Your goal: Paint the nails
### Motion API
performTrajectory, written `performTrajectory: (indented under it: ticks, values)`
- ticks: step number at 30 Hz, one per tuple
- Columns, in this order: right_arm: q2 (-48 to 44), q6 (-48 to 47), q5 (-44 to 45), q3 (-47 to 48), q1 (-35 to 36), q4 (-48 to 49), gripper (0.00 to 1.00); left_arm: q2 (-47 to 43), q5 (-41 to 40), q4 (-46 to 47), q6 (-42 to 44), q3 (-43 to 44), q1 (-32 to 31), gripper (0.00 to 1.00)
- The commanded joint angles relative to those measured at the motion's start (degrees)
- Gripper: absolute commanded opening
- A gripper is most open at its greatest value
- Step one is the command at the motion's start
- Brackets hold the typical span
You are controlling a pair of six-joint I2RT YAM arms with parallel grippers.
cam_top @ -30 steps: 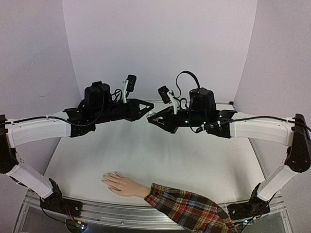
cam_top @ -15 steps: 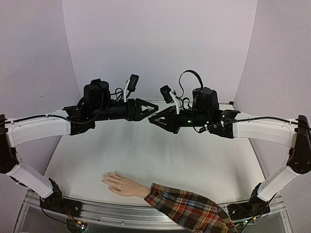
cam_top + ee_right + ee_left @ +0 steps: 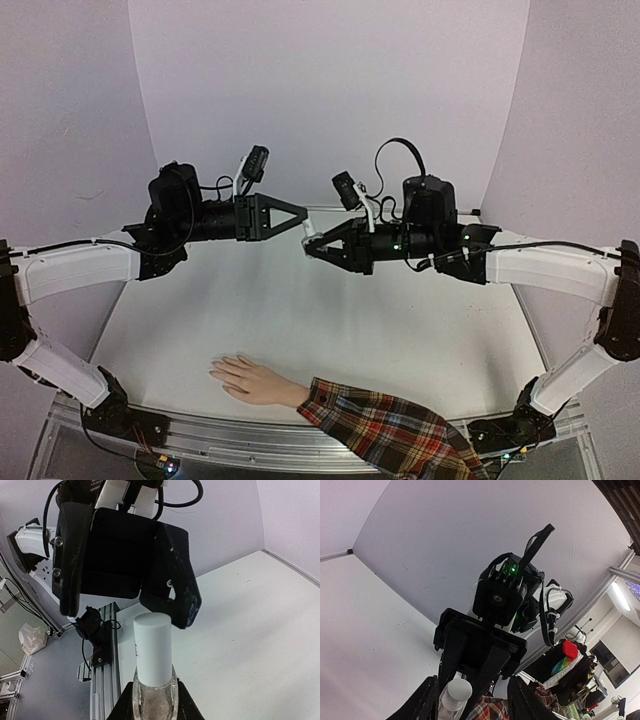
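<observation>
A clear, white-capped cylindrical bottle point(image 3: 152, 655) is clamped in the right gripper point(image 3: 153, 701), bottom centre. The black left gripper point(image 3: 300, 218) is held with jaws parted.

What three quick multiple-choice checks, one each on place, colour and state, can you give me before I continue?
1. Where is the bottle?
A. Lying flat, let go.
B. Held upright in the right gripper.
C. Held in the left gripper.

2. What colour is its cap?
A. Red.
B. Black.
C. White.

3. How is the left gripper?
A. Open, fingers either side of the cap.
B. Shut on the cap.
C. Shut on nothing.

Answers:
1. B: the right wrist view shows the glass clamped.
2. C: the cap shows plain white.
3. A: the left wrist view shows the cap between spread fingers.
</observation>
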Motion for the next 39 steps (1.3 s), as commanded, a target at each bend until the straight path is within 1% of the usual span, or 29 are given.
performTrajectory:
  ticks: [1, 4, 8, 12, 13, 18, 21, 24, 25, 26, 27, 29, 30, 31, 32, 33, 34, 35, 37, 38, 39]
  values:
    - [-0.11, 1.19, -1.25, 3.50, 0.06, 3.32, 0.00, 0.57, 3.98, 2.00, -0.15, 2.37, -0.20, 0.51]
    - [0.58, 1.52, -1.23, 4.39, 0.08, 3.34, 0.00, 0.42, 3.84, -0.29, 1.23, 2.92, -0.29, 0.51]
    - [1.13, 1.55, -0.96, 4.99, 0.02, 3.39, 0.00, 0.32, 2.54, -3.67, 3.17, 4.05, -0.43, 0.46]
    - [2.08, 1.61, -0.95, 5.64, 0.04, 3.25, 0.00, 0.45, 0.29, -5.83, 4.16, 5.19, -0.43, 0.32]
    - [2.23, 1.59, -0.78, 5.71, 0.03, 3.23, 0.00, 0.52, -0.18, -6.16, 4.34, 5.43, -0.43, 0.30]
    - [2.65, 1.02, 0.33, 5.81, 0.10, 2.73, 0.00, 1.08, -1.45, -8.18, 5.09, 6.54, -0.50, 0.27]
    - [2.43, 0.69, 2.16, 5.66, 0.05, 2.18, 0.00, 1.41, -1.71, -9.19, 5.50, 7.02, -0.80, 0.19]
    - [2.23, 0.87, 5.26, 5.48, 0.08, 2.11, 0.00, 1.78, -3.12, -12.35, 7.64, 8.54, -1.69, 0.10]
    - [2.23, 1.08, 7.76, 5.45, 0.21, 2.07, 0.00, 1.88, -4.53, -13.78, 8.63, 9.22, -2.04, 0.05]
    - [2.07, 1.16, 12.89, 5.31, 0.67, 1.78, 0.00, 1.85, -7.87, -15.98, 10.22, 10.13, -2.72, 0.02]
    - [1.75, 0.84, 22.28, 5.04, 1.87, 1.16, 0.00, 1.82, -13.84, -19.70, 11.87, 11.62, -3.90, 0.00]
    - [1.36, -2.87, 52.59, 4.75, 6.96, 0.18, 0.00, 2.37, -36.22, -30.94, 13.68, 15.75, -7.14, 0.00]
    - [2.03, -5.35, 65.00, 5.09, 10.07, 1.07, 0.00, 2.78, -46.10, -34.90, 12.88, 17.85, -8.80, 0.00]
    - [3.21, -7.85, 75.01, 5.82, 12.08, 2.63, 0.00, 3.26, -54.04, -37.80, 11.16, 19.15, -9.59, 0.00]
    - [4.92, -10.47, 79.69, 6.88, 13.23, 3.50, 0.00, 3.58, -57.32, -39.16, 9.32, 19.75, -9.96, 0.00]
    - [5.76, -12.30, 82.93, 8.23, 14.01, 3.91, 0.00, 3.60, -59.06, -39.72, 7.77, 19.89, -10.07, 0.00]
    - [6.81, -13.57, 83.76, 9.35, 14.48, 4.10, 0.00, 3.45, -59.17, -39.46, 6.44, 19.72, -10.10, 0.00]
    - [7.41, -14.26, 82.64, 10.15, 14.61, 3.92, 0.00, 3.23, -56.99, -37.89, 6.02, 19.32, -10.12, 0.00]
    - [7.25, -15.10, 76.07, 10.51, 14.56, 3.46, 0.00, 2.76, -51.50, -35.04, 6.69, 18.55, -9.91, 0.00]
    - [6.71, -16.22, 71.25, 10.01, 14.50, 3.43, 0.00, 2.45, -48.09, -33.41, 7.54, 18.09, -9.86, 0.00]
    - [6.15, -17.64, 65.51, 9.33, 14.50, 3.39, 0.00, 1.83, -43.63, -31.15, 8.19, 17.49, -9.79, 0.04]
